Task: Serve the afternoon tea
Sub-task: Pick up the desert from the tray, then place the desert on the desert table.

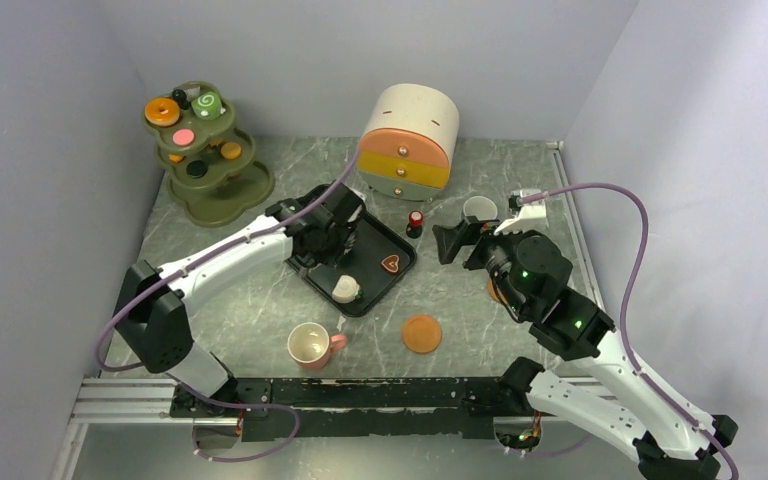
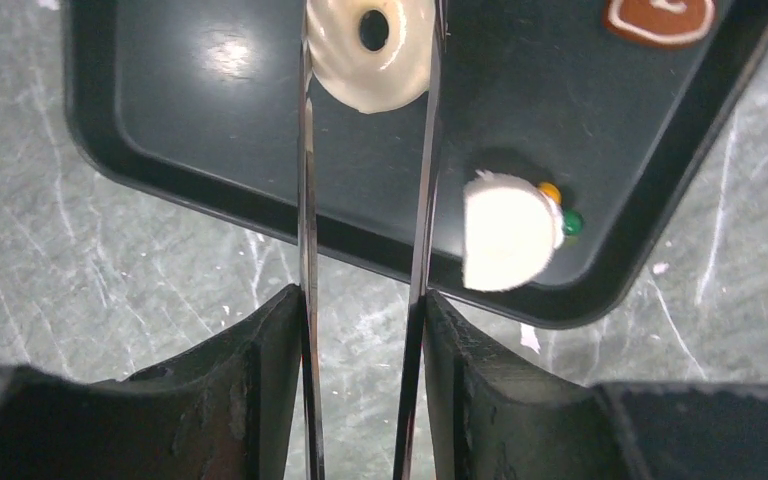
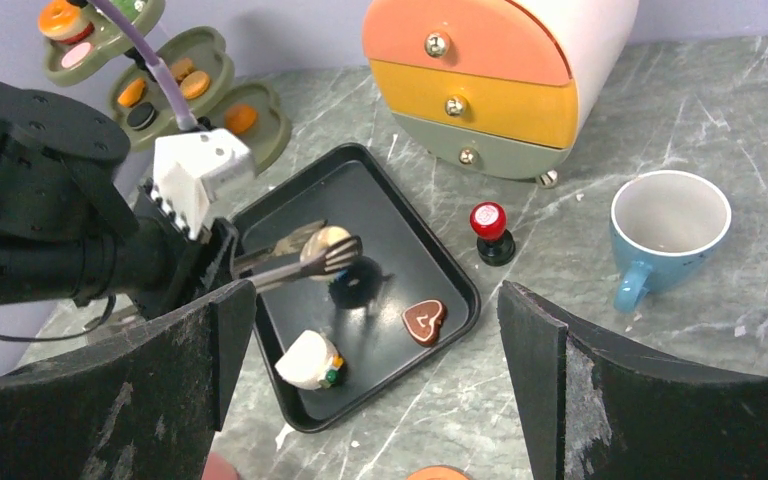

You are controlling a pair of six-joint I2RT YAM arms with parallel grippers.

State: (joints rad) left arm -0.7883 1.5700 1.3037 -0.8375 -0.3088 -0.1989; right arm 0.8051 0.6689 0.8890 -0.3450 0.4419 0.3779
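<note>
This is a robot test cell in a lab. Plain pale walls (image 1: 50,120) box in a small marble-patterned table (image 1: 260,310). Two arms (image 1: 230,255) are bolted to a metal rail (image 1: 360,392) at its near edge and trail purple cables (image 1: 640,230). The wares are toy pastries (image 1: 163,110) on a tiered stand (image 1: 228,205), far left.

No readable text, numbers or brands anywhere. White icing squiggle on the heart cookie (image 3: 424,320); white mark on the red-topped stamp (image 3: 488,218); neither legible.
</note>
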